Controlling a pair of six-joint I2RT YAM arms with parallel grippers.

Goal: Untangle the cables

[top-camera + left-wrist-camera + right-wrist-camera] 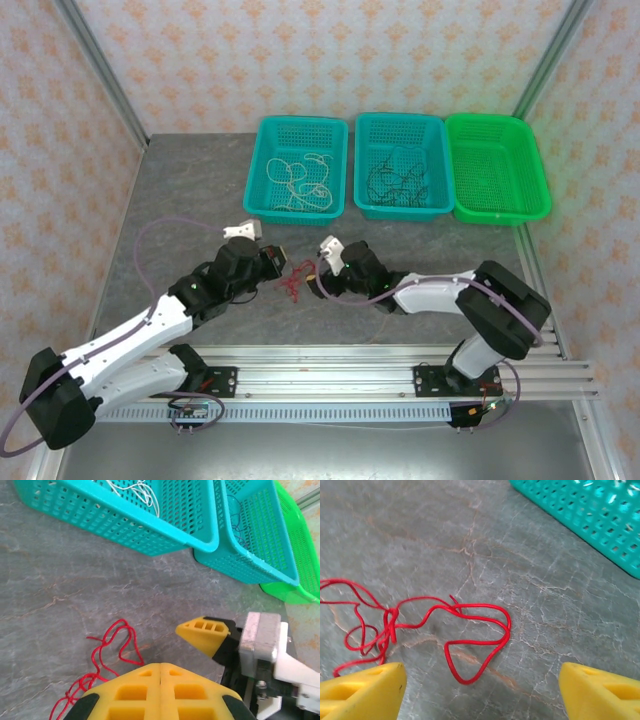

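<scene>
- Now the left gripper [160, 666] is pressing its fingers together beside the red cable [390, 622].
- The right gripper [481, 675] is hovering over it, fingers spread apart.

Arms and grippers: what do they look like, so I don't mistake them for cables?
The left arm and right arm have white shells, black joints and a thick purple cord along each. The left gripper and right gripper have yellow wedge-shaped fingers with rectangular cut-outs, black at the base.
</scene>
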